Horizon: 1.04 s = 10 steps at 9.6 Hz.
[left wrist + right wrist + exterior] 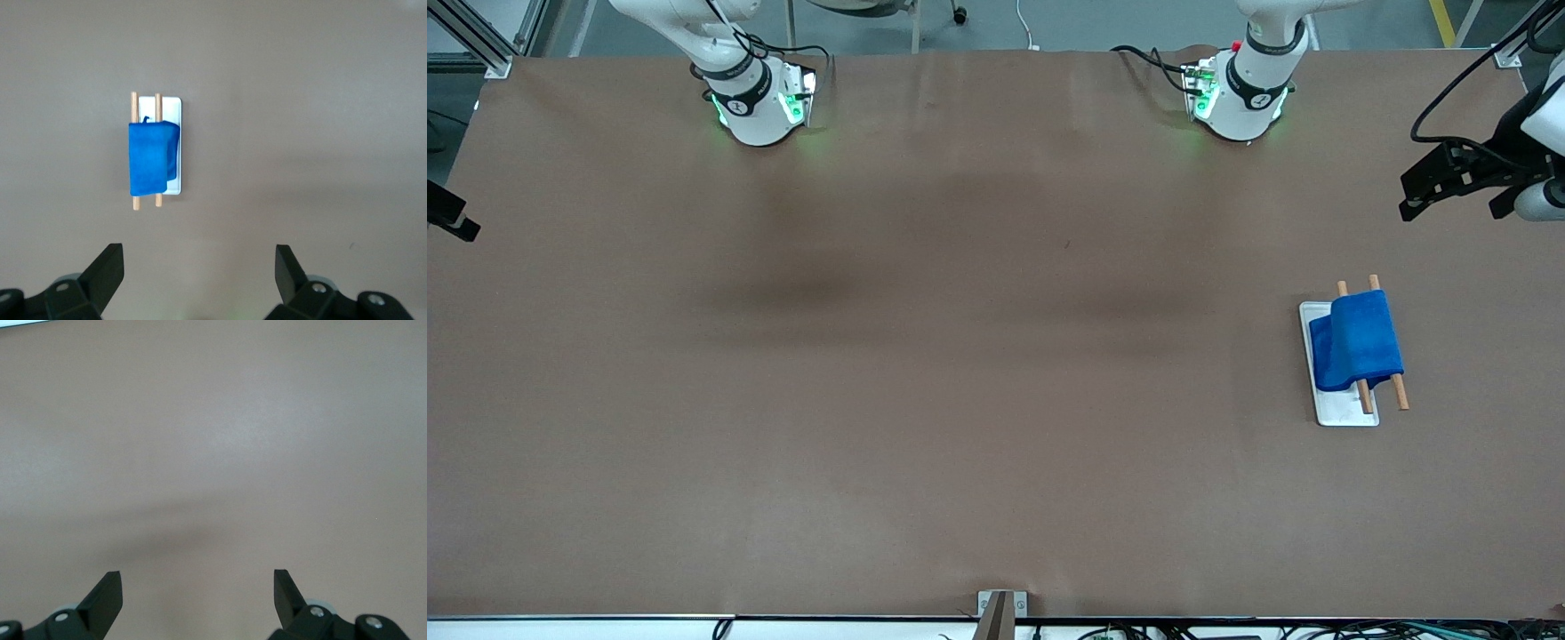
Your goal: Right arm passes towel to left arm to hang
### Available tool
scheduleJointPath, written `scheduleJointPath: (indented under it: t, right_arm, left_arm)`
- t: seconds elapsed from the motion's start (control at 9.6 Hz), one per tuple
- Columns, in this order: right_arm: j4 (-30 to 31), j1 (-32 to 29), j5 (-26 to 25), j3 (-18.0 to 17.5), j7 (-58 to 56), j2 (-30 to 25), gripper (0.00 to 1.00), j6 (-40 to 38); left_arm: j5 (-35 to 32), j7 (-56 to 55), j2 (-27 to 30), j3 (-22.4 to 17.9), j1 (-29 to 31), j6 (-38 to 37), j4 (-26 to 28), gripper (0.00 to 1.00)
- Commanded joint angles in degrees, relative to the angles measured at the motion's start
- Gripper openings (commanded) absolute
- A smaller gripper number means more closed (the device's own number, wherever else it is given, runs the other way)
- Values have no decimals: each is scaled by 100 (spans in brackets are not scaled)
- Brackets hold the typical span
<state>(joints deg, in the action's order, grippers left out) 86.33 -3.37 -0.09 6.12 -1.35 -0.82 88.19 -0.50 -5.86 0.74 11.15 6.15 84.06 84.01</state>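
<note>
The bright blue towel (1359, 342) hangs draped over two wooden rods (1400, 391) of a small rack with a white base (1343, 407), toward the left arm's end of the table. It also shows in the left wrist view (150, 160). My left gripper (1414, 200) is up in the air at the table's edge, apart from the rack, open and empty (199, 267). My right gripper (454, 220) is at the other end of the table, open and empty (197, 587), over bare brown tabletop.
The two arm bases (756, 102) (1240, 98) stand along the table's back edge. A small metal bracket (1001, 604) sits at the front edge. The brown table surface (960, 356) is flat.
</note>
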Motion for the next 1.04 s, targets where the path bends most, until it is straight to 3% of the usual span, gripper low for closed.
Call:
scheduleJointPath:
  t: [0.0, 0.31, 0.94]
  right_arm:
    - [-20, -138, -88, -164, -32, 20, 100, 14]
    - [-20, -111, -88, -155, -32, 11, 100, 14]
    - [-20, -111, -88, -155, -32, 11, 100, 14]
  left_arm:
    - [226, 33, 382, -630, -471, 154, 729, 100]
    - [130, 42, 830, -703, -553, 356, 1301, 100]
    - [-231, 50, 427, -632, -553, 120, 748, 100]
